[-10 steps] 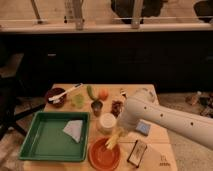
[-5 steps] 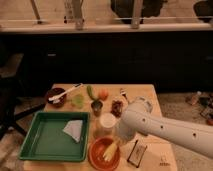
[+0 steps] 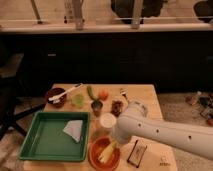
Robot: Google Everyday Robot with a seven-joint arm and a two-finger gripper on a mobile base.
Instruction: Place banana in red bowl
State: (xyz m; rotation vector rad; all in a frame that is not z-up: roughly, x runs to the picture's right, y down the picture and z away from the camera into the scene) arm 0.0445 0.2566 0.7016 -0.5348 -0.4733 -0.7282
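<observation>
Green tray (image 3: 35,150): you see it at the left front of the table, with a pale folded cloth (image 3: 73,129) lying inside it.
Dark bowl (image 3: 54,97): it stands behind the tray, and a white utensil (image 3: 67,92) lies across its rim.
Green vegetable (image 3: 91,92): it lies at the back middle of the table, just beside a round orange fruit (image 3: 103,93).
White cup (image 3: 107,121): it stands just behind the red bowl.
Red bowl (image 3: 95,154): it sits at the front edge of the table, to the right of the tray.
Banana (image 3: 107,150): it is inside the red bowl, and it seems to rest on the bottom or very near to it.
Long axis: the banana runs slanted, with its lower end to the front-left and its upper end to the back-right, toward the arm.
Gripper (image 3: 115,143): it is low over the right part of the bowl, at the upper end of the banana. You cannot tell from here how it holds.
Step in hand: I judge this is the placing step, almost finished.
Next move: you should let the banana go, if it is not free already, and then lift the arm straight up so it does not drag the fruit over the rim.
Dark flat object (image 3: 137,152): it lies just right of the bowl, so keep the arm away from it.
</observation>
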